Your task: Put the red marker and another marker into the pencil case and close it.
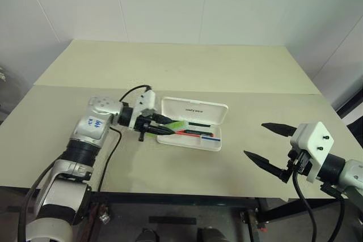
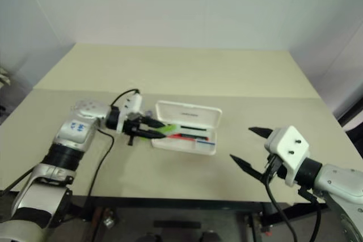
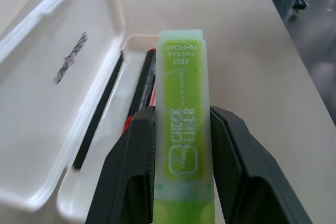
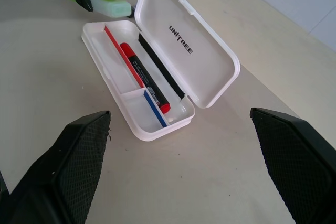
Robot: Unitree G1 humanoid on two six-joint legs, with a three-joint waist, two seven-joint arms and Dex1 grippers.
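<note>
Left wrist view shows the left gripper (image 3: 184, 145) with its fingers clamped on the green marker (image 3: 182, 124), poised over the open pencil case (image 4: 210, 85) where the red marker (image 4: 144, 77) lies, while the right gripper (image 1: 271, 145) waits wide open, holding nothing.

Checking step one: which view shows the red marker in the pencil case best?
The right wrist view: the red marker lies in full length in the open pencil case. The eye views show a thin red sliver of it beyond the left gripper; the left wrist view has it mostly behind the green marker.
</note>
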